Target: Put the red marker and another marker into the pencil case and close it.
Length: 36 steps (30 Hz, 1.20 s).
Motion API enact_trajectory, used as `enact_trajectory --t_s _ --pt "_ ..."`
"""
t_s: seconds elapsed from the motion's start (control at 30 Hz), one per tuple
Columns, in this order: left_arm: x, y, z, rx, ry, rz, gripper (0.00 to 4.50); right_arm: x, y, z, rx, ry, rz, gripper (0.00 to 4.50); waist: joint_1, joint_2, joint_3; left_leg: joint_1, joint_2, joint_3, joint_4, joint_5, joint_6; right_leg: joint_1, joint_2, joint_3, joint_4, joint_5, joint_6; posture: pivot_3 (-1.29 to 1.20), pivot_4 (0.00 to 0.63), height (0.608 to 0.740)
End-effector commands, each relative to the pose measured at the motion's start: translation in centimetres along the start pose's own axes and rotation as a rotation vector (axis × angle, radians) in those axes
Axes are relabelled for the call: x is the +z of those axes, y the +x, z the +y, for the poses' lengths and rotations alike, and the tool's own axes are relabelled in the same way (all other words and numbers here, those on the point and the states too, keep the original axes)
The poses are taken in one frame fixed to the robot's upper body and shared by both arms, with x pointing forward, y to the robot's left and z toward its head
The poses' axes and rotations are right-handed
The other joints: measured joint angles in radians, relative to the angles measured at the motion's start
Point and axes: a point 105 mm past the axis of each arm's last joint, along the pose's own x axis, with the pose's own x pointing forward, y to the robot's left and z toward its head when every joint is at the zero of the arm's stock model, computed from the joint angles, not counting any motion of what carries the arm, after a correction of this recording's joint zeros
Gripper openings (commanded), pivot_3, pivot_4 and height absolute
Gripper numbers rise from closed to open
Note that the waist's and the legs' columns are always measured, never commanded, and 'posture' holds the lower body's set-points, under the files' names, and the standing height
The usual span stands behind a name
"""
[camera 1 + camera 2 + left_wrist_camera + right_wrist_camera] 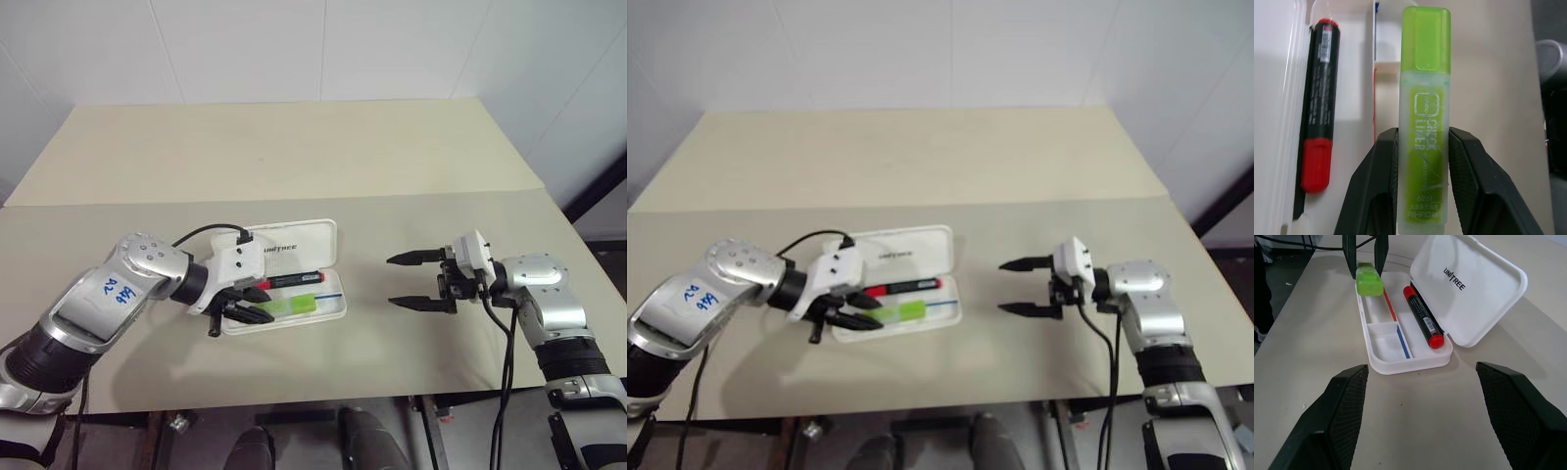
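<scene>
Two markers sit at the flat white plastic pencil case (328, 305), which lies open on the beige table (294, 157) with its lid (1469, 289) raised on the far side. One, the slim black-barrelled red marker with a red cap (291, 280), rests in the tray's far compartment along the hinge. Its stubby translucent green marker (1424, 122) lies over the near compartment at the tray's left end, pinched across its barrel between the left gripper (240, 305)'s two black fingers. Well to the right of the case, the right gripper (411, 280) hangs above the table pointing left toward it, its fingers spread wide and holding nothing
</scene>
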Motion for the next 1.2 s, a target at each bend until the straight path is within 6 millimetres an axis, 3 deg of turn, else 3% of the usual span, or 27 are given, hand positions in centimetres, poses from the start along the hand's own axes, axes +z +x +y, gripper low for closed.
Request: enact_trajectory --t_s 0.03,0.37,0.63,0.67,0.97,1.07,1.2 --pt "-0.4 -0.2 0.0 0.013 0.007 0.023 1.08 0.9 -0.1 -0.6 -0.022 -0.039 -0.023 4.5 0.0 0.0 0.0 0.0 0.0 0.0 0.0 0.0 0.0 0.0 0.0 0.0 0.0 0.0 0.0 0.0 0.15 0.74" --pt "-1.4 0.0 0.5 0.015 -0.016 0.062 1.08 0.9 -0.1 -0.5 -0.033 -0.038 -0.022 4.5 0.0 0.0 0.0 0.0 0.0 0.0 0.0 0.0 0.0 0.0 0.0 0.0 0.0 0.0 0.0 0.0 0.15 0.74" --pt "-1.0 0.3 0.7 0.002 -0.03 0.043 1.08 0.8 -0.1 -0.5 -0.045 -0.038 -0.022 4.5 0.001 0.0 0.0 0.0 0.0 0.0 0.0 0.0 0.0 0.0 0.0 0.0 0.0 0.0 0.0 0.0 0.15 0.74" --pt "-0.9 0.3 0.8 0.001 -0.037 0.04 1.8 0.8 -0.1 -0.5 -0.046 -0.039 -0.022 4.5 0.001 0.0 0.0 0.0 0.0 0.0 0.0 0.0 0.0 0.0 0.0 0.0 0.0 0.0 0.0 0.0 0.15 0.74" --pt "-0.7 0.6 0.9 -0.005 -0.04 0.034 4.48 0.8 0.1 -0.5 -0.052 -0.041 -0.022 4.5 0.0 0.0 0.0 0.0 0.0 0.0 0.0 0.0 0.0 0.0 0.0 0.0 0.0 0.0 0.0 0.0 0.15 0.74" --pt "-0.4 0.7 0.6 -0.008 -0.028 0.022 4.48 0.6 0.1 -0.7 -0.074 -0.039 -0.005 4.5 0.0 0.0 0.0 0.0 0.0 0.0 0.0 0.0 0.0 0.0 0.0 0.0 0.0 0.0 0.0 0.0 0.15 0.74" --pt "1.8 0.5 0.4 -0.001 0.062 -0.128 4.48 -0.1 -0.6 -2.0 -0.165 -0.047 0.065 4.5 0.003 0.0 0.0 0.0 0.0 0.0 0.0 0.0 0.0 0.0 0.0 0.0 0.0 0.0 0.0 0.0 0.15 0.74"
